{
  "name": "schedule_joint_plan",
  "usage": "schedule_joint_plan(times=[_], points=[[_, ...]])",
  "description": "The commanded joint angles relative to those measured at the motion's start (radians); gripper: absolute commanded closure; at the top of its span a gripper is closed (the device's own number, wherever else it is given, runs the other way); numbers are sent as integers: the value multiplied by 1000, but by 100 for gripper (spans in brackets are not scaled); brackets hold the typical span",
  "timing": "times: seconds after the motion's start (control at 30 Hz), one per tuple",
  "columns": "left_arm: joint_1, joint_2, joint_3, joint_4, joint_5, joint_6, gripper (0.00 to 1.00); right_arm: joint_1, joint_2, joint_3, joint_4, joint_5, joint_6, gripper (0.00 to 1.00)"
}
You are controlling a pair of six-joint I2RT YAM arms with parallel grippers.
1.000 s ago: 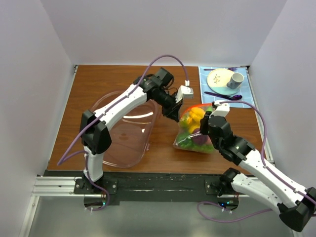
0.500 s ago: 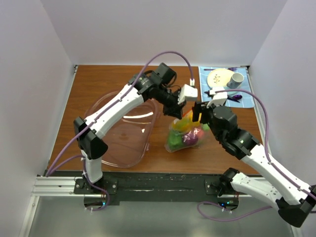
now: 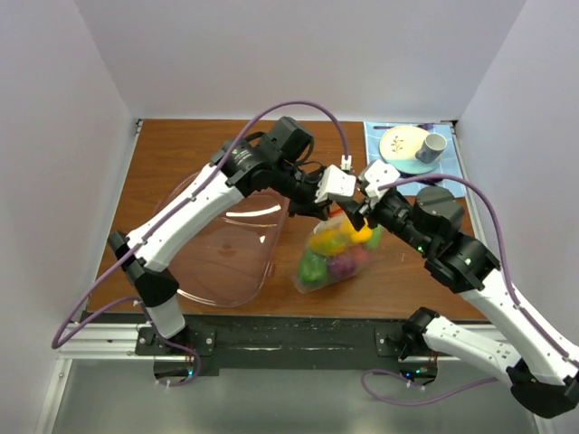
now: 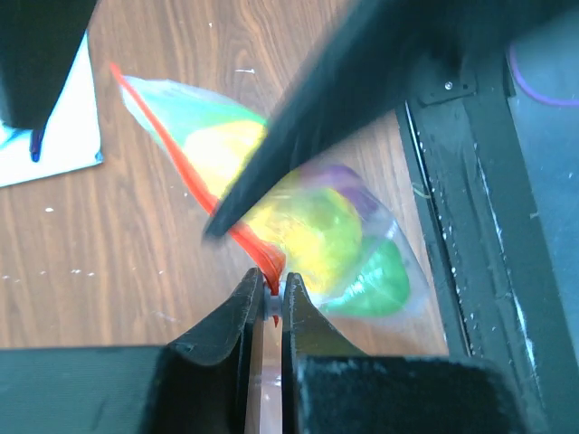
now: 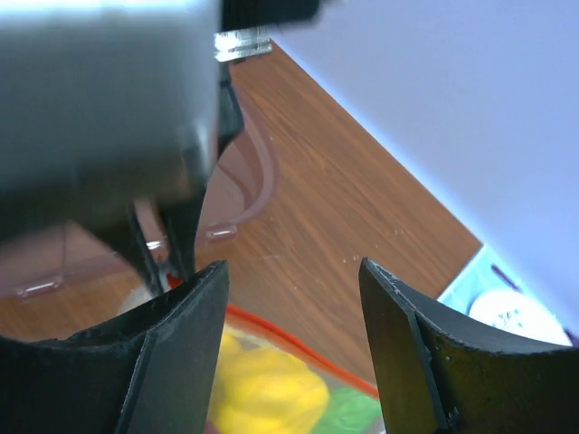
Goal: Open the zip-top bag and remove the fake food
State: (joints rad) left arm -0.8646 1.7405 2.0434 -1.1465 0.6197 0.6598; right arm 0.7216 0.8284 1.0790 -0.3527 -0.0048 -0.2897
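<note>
**Top view.** The left hand (image 3: pixel 324 210) and the right hand (image 3: pixel 359 215) meet just above the centre of the wooden worktop (image 3: pixel 181 154). The left arm reaches in from 8 o'clock and the right arm from 4 o'clock. The zip-top bag (image 3: pixel 333 258) hangs from the left hand toward 7 o'clock. Whether its lower corner touches the worktop cannot be told. The fake food (image 3: pixel 339 239) is inside the bag, with yellow pieces uppermost and green and purple pieces below. A clear pinkish bowl (image 3: pixel 226 253) lies at 9 o'clock of the bag, just beside it. At 1 o'clock, a blue mat (image 3: pixel 371 145) carries a plate (image 3: pixel 398 142) and a cup (image 3: pixel 432 145).

**Left wrist view.** The left hand's fingers (image 4: pixel 242 316) are clamped on the near end of the bag's orange-red zip strip (image 4: pixel 256 255). The strip runs away from them toward 11 o'clock. Yellow, green and purple pieces show through the clear plastic at 1 o'clock of the grip. A blurred dark finger of the right hand crosses the bag from 1 o'clock.

**Right wrist view.** The right hand's fingers (image 5: pixel 181 344) stand well apart and touch nothing visible. The zip strip and a yellow piece lie between and beyond them at 6 o'clock. The blurred left hand fills the view at 10 o'clock, with the bowl's rim behind it.
</note>
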Motion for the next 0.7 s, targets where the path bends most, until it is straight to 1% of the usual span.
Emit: schedule_joint_plan(times=[0.0, 0.1, 0.23, 0.27, 0.33, 0.47, 0.67], points=[[-4, -116, -78, 56, -12, 99, 100, 2, -48, 73, -104, -124, -83, 36], [-4, -191, -130, 80, 24, 161, 100, 2, -57, 128, -221, -187, -101, 31], [-4, -200, -135, 73, 107, 201, 100, 2, -83, 119, -258, -250, -98, 27], [-4, -199, -124, 61, 145, 208, 100, 2, -77, 118, -276, -267, -98, 27], [-4, -188, -109, 53, 173, 215, 100, 2, -49, 122, -304, -315, -104, 27], [-4, -194, -74, 1, 242, 273, 100, 1, -18, 128, -322, -322, -141, 28], [-4, -220, -69, -36, 242, 305, 100, 1, 24, 205, -339, -363, -184, 28]])
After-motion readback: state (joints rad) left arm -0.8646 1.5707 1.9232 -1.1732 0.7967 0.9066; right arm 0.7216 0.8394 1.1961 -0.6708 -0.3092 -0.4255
